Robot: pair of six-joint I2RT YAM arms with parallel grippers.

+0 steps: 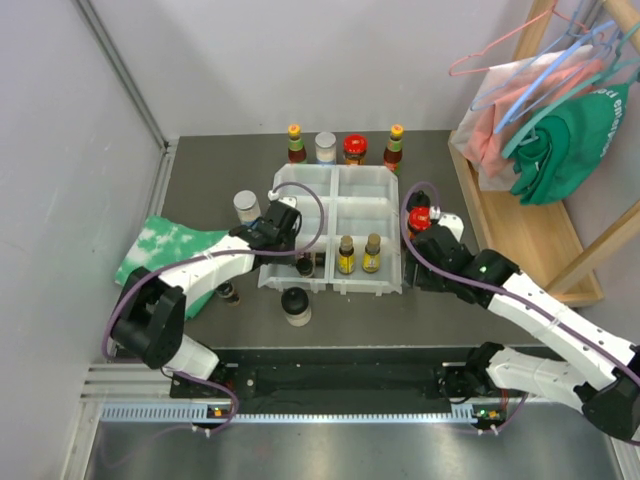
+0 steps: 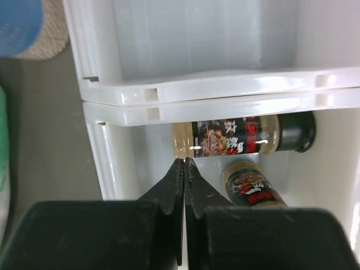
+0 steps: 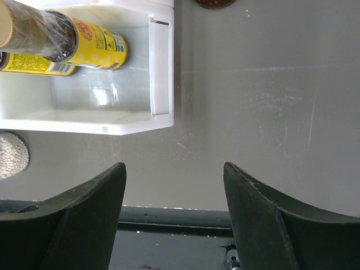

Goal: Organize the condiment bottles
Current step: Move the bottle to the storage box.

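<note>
While left claw (image 2: 184, 161) sits pinched empty, right claw (image 3: 174, 170) wide, four bottles (image 1: 354, 149) behind tray (image 1: 300, 173)

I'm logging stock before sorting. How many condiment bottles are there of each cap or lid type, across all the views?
Yellow-capped sauce bottles: 2
Red-lidded jars: 2
Pale-lidded clear jars: 2
Tan-capped, yellow-labelled bottles: 2
Black-capped jars: 5
Total: 13

Left arm (image 1: 205, 272), right arm (image 1: 545, 310): white shells, black joints, purple cables (image 1: 112, 322) looping alongside. Left gripper (image 2: 184, 160), right gripper (image 3: 174, 167): matte black, tapered fingers (image 3: 84, 214).
</note>
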